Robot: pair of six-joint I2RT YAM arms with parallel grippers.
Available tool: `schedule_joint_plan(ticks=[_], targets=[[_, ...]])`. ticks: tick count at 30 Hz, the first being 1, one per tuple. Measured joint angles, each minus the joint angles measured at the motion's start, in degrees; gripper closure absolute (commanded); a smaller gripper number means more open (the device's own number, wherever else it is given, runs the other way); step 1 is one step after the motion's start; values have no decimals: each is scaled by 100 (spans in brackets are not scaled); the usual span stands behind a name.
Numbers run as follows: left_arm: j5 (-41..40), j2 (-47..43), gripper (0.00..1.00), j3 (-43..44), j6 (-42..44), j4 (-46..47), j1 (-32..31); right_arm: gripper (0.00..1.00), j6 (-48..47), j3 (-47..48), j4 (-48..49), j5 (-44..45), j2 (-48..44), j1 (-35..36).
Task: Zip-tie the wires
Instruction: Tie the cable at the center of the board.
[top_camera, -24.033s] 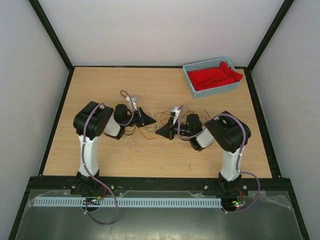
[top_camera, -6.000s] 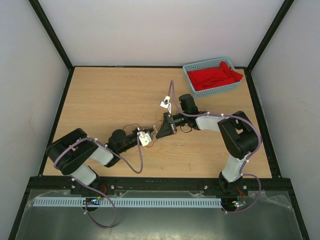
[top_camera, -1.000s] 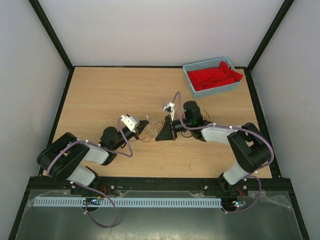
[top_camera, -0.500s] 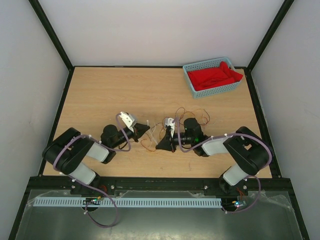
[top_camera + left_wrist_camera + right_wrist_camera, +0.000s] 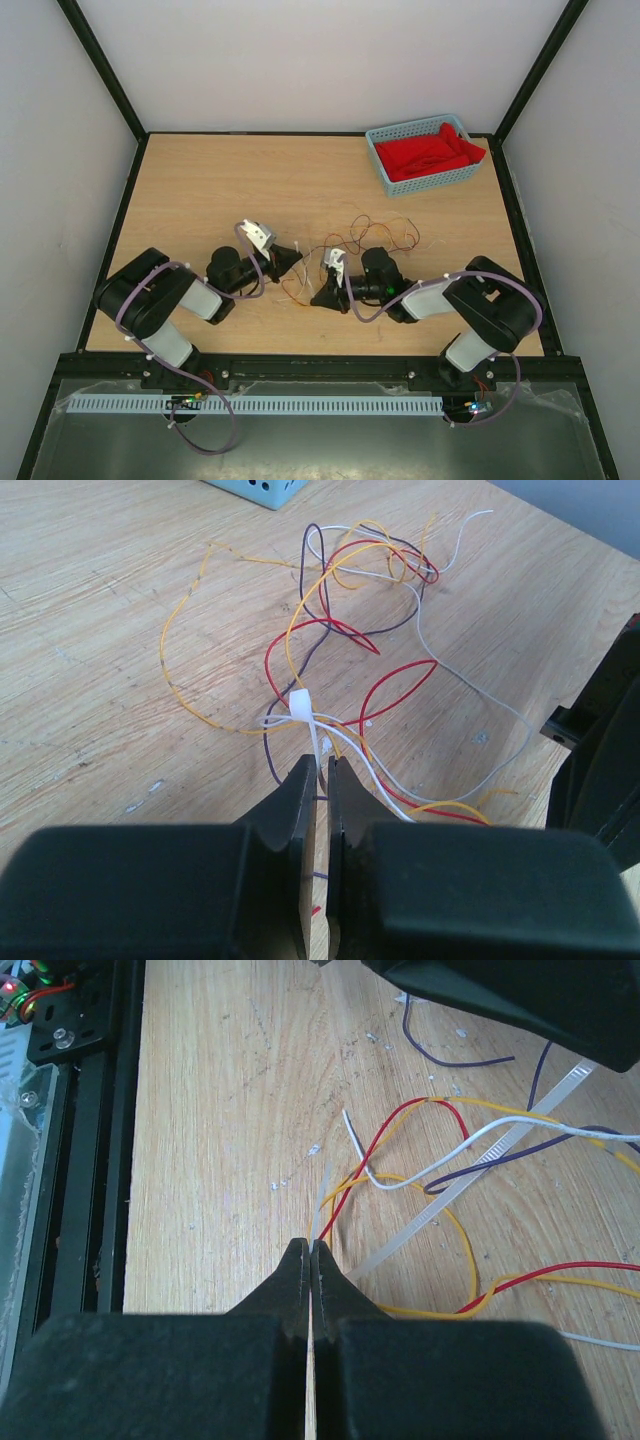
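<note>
Thin red, orange, purple & white wires (image 5: 322,623) lie mid-surface (image 5: 200,180), with loops sprawling toward 1 o'clock. White plastic zip tie (image 5: 300,701) is not yet locked round the strands. L pincer (image 5: 322,775) is nearly closed, pinching it just below its head. R pincer (image 5: 311,1252) is clamped on a pale strand (image 5: 322,1195). Left to do, prob.: cinch tight, gather stray loops.

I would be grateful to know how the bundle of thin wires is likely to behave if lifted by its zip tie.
Probably floppy: the wires lie in loose, irregular curls on the table, so they would likely sag. Likely very light, being such thin strands. The zip tie would gather them at one spot, so free ends may splay and snag.
</note>
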Motion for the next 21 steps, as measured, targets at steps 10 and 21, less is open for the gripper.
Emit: schedule_joint_plan(ticks=[10,21], targets=[[-87,0,93,26,-4,4,2,100,-17,0,11,107,105,68],[129,-31,100,33,177,2,2,100,52,94,-109,52,162,92]])
